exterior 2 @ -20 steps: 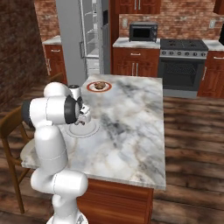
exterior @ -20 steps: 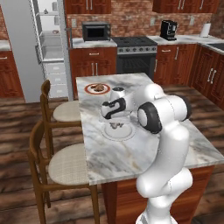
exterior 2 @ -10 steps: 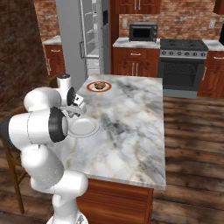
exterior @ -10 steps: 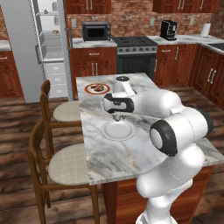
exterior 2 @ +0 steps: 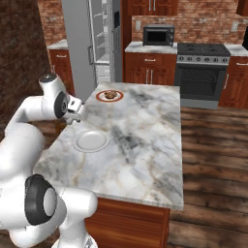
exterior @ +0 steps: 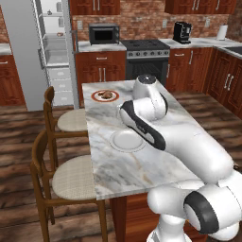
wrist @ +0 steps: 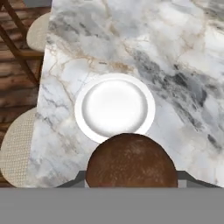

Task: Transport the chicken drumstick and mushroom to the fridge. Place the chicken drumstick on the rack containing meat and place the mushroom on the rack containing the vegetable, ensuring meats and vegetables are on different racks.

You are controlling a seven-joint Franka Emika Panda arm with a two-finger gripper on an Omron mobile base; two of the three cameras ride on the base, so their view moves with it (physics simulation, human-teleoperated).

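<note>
In the hand view a round brown mushroom (wrist: 131,159) fills the space between my fingers, so my gripper (exterior 2: 77,113) is shut on it, above the island's left side. Below it lies an empty white plate (wrist: 114,108), also on the marble (exterior: 126,140) (exterior 2: 91,140). The golden-brown chicken drumstick (exterior: 108,95) (exterior 2: 111,94) rests on a red-rimmed plate (exterior 2: 100,96) at the island's far end. The fridge (exterior: 26,52) (exterior 2: 80,43) stands beyond with its door open, showing glass racks (exterior: 56,38) and white drawers. The red meat is too small to make out.
Two wooden chairs (exterior: 64,120) (exterior: 61,179) stand along the island's left side. Behind the island are a stove (exterior: 146,59), a microwave (exterior: 104,34) and dark red cabinets. Wooden floor runs between the island and the fridge.
My gripper has risen off the white plate with the mushroom in it and swung toward the island's left edge. The white plate is now empty.
</note>
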